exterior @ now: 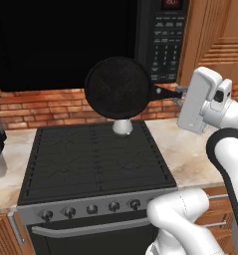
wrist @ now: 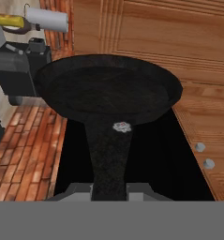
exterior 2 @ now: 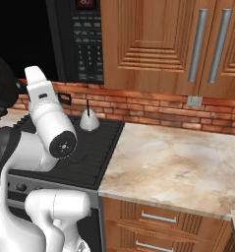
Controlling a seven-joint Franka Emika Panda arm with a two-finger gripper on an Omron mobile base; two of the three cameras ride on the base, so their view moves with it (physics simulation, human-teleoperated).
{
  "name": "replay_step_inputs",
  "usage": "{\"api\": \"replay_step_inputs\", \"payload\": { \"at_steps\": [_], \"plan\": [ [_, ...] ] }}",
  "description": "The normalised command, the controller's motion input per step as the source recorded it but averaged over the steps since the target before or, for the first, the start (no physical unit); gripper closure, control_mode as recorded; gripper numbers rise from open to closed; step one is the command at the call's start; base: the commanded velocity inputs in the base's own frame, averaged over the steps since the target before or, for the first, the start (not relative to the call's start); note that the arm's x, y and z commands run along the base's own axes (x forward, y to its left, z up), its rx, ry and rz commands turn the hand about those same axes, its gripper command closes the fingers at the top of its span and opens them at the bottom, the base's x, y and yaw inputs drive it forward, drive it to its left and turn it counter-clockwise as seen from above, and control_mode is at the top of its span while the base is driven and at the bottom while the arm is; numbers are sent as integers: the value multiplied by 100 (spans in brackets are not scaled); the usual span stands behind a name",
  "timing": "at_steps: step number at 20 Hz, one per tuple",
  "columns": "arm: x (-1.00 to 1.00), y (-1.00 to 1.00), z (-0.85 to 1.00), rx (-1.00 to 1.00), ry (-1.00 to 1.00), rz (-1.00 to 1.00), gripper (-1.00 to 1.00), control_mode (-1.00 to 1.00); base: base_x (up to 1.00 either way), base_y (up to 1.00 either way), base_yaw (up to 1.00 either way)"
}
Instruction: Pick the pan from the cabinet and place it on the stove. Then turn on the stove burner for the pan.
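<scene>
pan: held in the air above the back part of the stove, in front of the microwave; the round body is tipped up so its face looks toward the left base camera.
gripper: closed narrow on the pan handle, near its far end; in the hand view the handle comes up between the two finger tips, and the jaws stand tight on both sides of it.
pan axis: the handle runs about level, from the gripper on the right to the round body on the left, so the pan lies to the left of the gripper along the handle.
stove: black cooktop lies below the pan, well apart from it; nothing touches yet.
kettle: small white one stands on the back right of the cooktop, just under the lower edge of the pan.
knobs: grey row on the front of the stove, below the cooktop, far from the gripper.
key relation: I judge the pan must go down and be turned flat; a burner in front of the kettle or to its left looks free, the place straight below does not.
risk: the pan edge may strike the kettle if it goes down straight.
step: carrying the pan; placing is not yet done, burner not yet turned on.
</scene>
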Motion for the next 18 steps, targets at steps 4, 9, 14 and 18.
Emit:
{"api": "replay_step_inputs", "payload": {
  "at_steps": [4, 9, 14, 18],
  "plan": [
    [0, 0, 0, 0, 0, 0, 100, 100, 31, 0, 0],
    [0, 0, 0, 0, 0, 0, 100, 100, 23, 2, -2],
    [0, 0, 0, 0, 0, 0, 100, 100, 18, 10, -7],
    [0, 0, 0, 0, 0, 0, 100, 100, 18, 17, -11]
  ]
}}
